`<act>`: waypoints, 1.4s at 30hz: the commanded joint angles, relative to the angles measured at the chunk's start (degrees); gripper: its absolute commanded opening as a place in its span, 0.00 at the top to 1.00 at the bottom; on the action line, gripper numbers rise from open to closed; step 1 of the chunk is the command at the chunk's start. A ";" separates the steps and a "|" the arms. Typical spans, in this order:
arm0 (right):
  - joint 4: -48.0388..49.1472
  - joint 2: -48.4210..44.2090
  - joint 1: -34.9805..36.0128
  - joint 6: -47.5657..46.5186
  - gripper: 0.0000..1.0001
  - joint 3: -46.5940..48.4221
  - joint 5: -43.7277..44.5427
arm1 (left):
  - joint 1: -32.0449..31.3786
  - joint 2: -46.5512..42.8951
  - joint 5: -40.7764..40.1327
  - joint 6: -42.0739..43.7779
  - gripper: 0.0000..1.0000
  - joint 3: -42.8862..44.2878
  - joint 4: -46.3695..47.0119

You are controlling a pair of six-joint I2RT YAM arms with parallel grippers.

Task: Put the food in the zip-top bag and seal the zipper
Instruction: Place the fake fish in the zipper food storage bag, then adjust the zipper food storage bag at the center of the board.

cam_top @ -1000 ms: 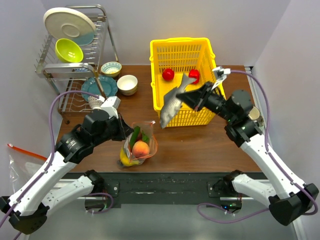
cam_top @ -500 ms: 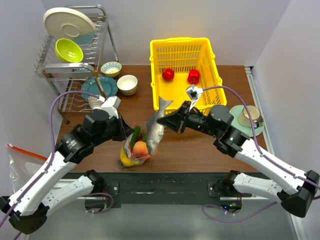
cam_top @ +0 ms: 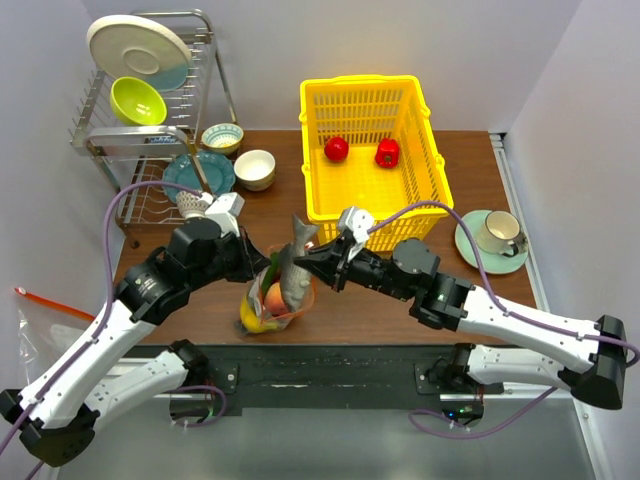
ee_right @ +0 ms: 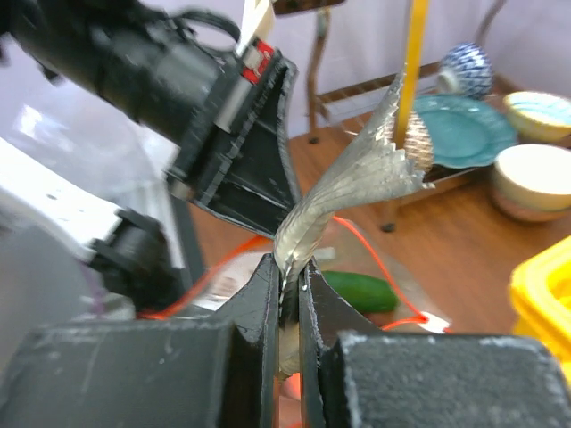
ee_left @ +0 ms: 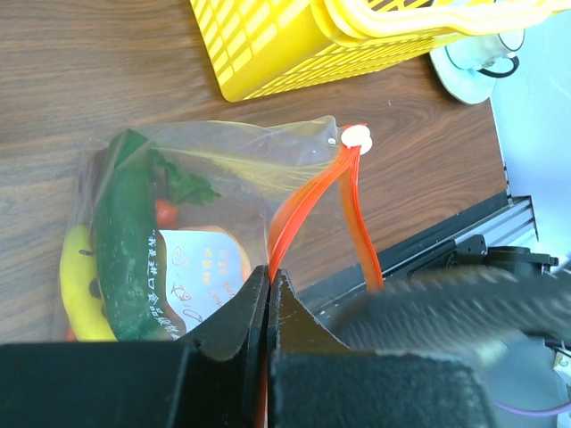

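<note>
**Top view.**
- The zip-top bag (cam_top: 262,312) lies on the bench (cam_top: 400,300) at lower centre, between your two arms. Its mouth is turned to the upper right and its closed end to the lower left.
- Your left gripper (cam_top: 258,265) pinches the bag's upper edge, apparently to keep the mouth lifted for loading.
- Your right gripper (cam_top: 312,262) holds the grey fish (cam_top: 292,272) over that mouth. The fish's long axis runs up and down the frame, tail uppermost. Its head is at or just inside the mouth; which, you cannot tell.
- The red apple (cam_top: 336,149) and red pepper (cam_top: 387,152) are in the yellow basket (cam_top: 365,84), well apart from the bag and not yet loaded.

**Left wrist view.**
- Your left jaws are pressed together, pinching the zipper (ee_left: 299,207) at lower centre. The strip runs up and right to its white end piece (ee_left: 357,137).
- The cucumber (ee_left: 125,236) and banana (ee_left: 76,285) lie lengthwise inside the bag, at left.

**Right wrist view.**
- Your right jaws pinch the fish just below its tail fin (ee_right: 361,174), which fans to the upper right. The body is hidden beneath the jaws.
</note>
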 commanded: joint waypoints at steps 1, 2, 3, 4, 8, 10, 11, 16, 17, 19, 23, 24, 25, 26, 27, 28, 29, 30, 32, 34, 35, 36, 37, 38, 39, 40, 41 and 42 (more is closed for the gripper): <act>10.01 0.72 0.22 -13.42 1.00 -3.19 2.87 | -0.13 0.56 0.85 -0.66 1.00 3.00 2.16; 11.06 0.98 0.22 -14.22 1.00 -3.72 2.96 | -0.13 0.65 0.85 -0.66 1.00 3.26 2.15; 13.42 1.68 0.22 -15.28 1.00 -4.16 2.87 | -0.13 0.82 0.93 -0.66 1.00 3.43 2.15; 14.58 2.21 0.22 -17.20 1.00 -5.12 2.61 | -0.04 0.74 1.28 -0.66 1.00 3.52 2.15; 19.06 4.93 0.22 -20.73 1.00 -6.01 1.47 | -0.13 1.35 1.37 -0.66 1.00 4.31 1.98; 21.35 6.78 0.22 -22.83 1.00 -6.36 0.59 | -0.13 1.70 1.03 -0.66 1.00 4.58 1.71; 22.05 7.48 0.22 -23.19 1.00 -6.36 0.50 | -0.13 1.97 0.85 -0.66 1.00 4.75 1.71; 23.20 11.43 0.22 -23.38 0.60 -6.63 2.16 | -0.04 2.76 -0.03 -0.75 1.00 5.37 1.19; 21.98 11.53 0.22 -23.20 0.58 -6.54 2.69 | -0.04 2.93 -0.12 -0.66 1.00 5.37 1.10; 19.17 10.83 0.22 -22.67 0.47 -5.93 2.08 | -0.04 2.94 -0.12 -0.66 1.00 5.37 1.01; 11.28 8.03 0.30 -19.86 0.36 -5.13 1.03 | -0.04 3.02 -0.21 -0.57 1.00 5.28 0.92; 9.59 7.32 0.30 -19.07 0.35 -4.70 0.94 | -0.04 2.94 -0.21 -0.49 1.00 5.28 0.92; 7.84 6.27 0.22 -17.67 0.34 -4.52 0.68 | -0.13 2.85 -0.21 -0.49 1.00 5.37 0.84; 4.69 4.43 0.30 -16.88 0.33 -4.26 0.59 | -0.13 2.93 -0.12 -0.40 1.00 5.28 0.83; 3.00 3.19 0.22 -15.91 0.33 -3.82 0.94 | -0.13 2.76 -0.12 -0.31 1.00 5.28 0.66; 1.07 2.14 0.22 -13.55 0.32 -3.38 1.37 | -0.13 2.67 -0.12 -0.31 1.00 5.28 0.57; -3.65 0.47 0.22 -12.14 0.32 -2.59 1.99 | -0.13 2.59 -0.12 -0.22 1.00 5.28 0.48; -6.13 -0.07 0.22 -9.08 0.32 -0.84 2.95 | -0.04 2.50 -1.51 -0.14 1.00 5.28 0.31; -13.75 -0.69 0.30 -4.60 0.34 1.36 4.61 | -0.04 2.58 -1.61 -0.05 1.00 5.19 0.13; -20.71 -0.16 0.22 1.05 0.35 5.14 6.30 | -0.04 2.50 -1.61 0.04 1.00 5.19 0.13; -25.18 -0.07 0.22 2.54 0.35 6.02 6.30 | -0.13 2.41 -1.61 0.04 1.00 5.11 0.13; -26.79 -0.25 0.22 6.56 0.38 6.90 7.95 | -0.13 2.32 -1.61 0.04 1.00 5.11 0.13; -27.77 -0.42 0.22 8.42 0.39 6.91 8.49 | -0.04 2.32 -1.61 -0.13 1.00 5.02 0.22; -28.99 -0.77 0.22 9.75 0.41 6.82 8.59 | -0.04 2.23 -1.61 -0.05 1.00 4.93 0.22; -29.18 -1.82 0.22 11.76 0.44 6.04 8.67 | -0.04 2.15 -1.53 -0.05 1.00 4.93 0.31; -29.10 -2.27 0.30 12.65 0.48 5.42 9.54 | -0.13 2.14 -1.44 -0.05 1.00 4.93 0.22; -29.53 -2.71 0.22 13.62 0.52 5.07 10.07 | -0.13 2.14 -1.35 -0.05 1.00 4.93 0.22; -30.14 -2.80 0.22 14.59 0.56 4.71 10.17 | -0.04 2.14 -1.44 -0.13 1.00 4.93 0.22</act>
